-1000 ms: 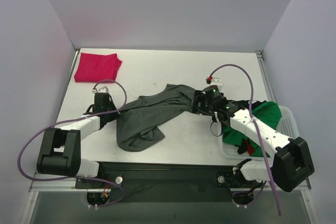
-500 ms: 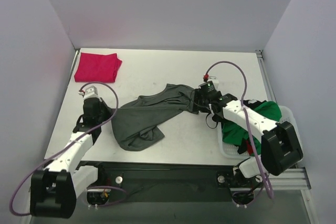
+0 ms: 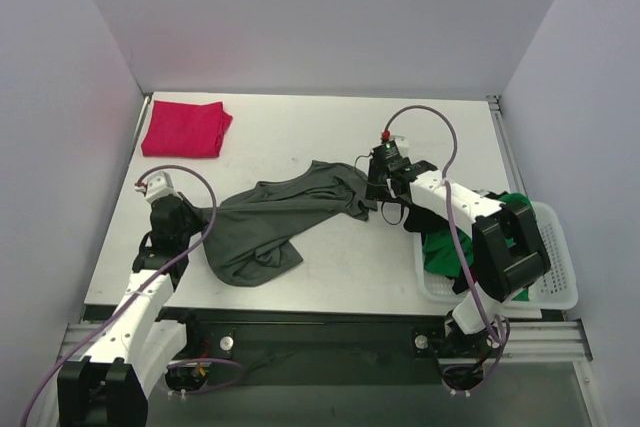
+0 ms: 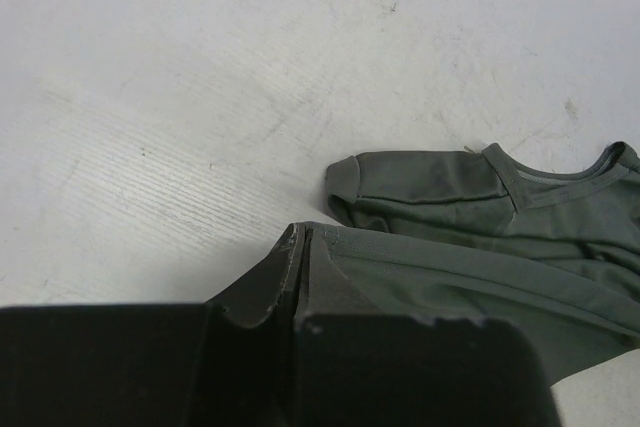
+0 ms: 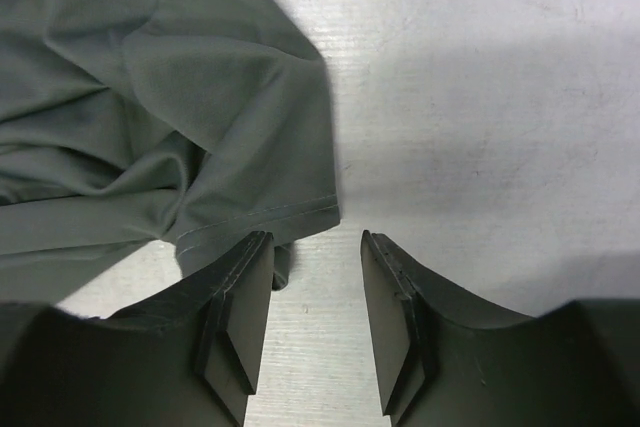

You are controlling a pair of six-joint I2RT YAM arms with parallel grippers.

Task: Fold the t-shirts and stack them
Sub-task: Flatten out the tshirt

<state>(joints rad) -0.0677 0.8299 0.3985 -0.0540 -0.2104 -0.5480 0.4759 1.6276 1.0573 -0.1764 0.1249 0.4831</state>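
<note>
Left hand (image 4: 302, 239) is pinched shut on the very hem of the dark grey-green t-shirt (image 3: 280, 217), which lies crumpled in the middle of the desk (image 3: 300, 137). So thin a bite may slip under a pull. Right hand (image 5: 315, 237), half open, has bare desk between its fingers and the sleeve hem just beside, so closing may catch nothing. Both arms reach low toward the shirt.

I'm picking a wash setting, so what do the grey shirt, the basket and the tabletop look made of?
The grey shirt looks like a soft matte knit, probably cotton or a blend: it drapes in loose folds and has stitched hems. The basket seems white plastic, with a slotted wall. The tabletop is hard and white, perhaps laminate or painted board, matte with fine scuffs.
</note>
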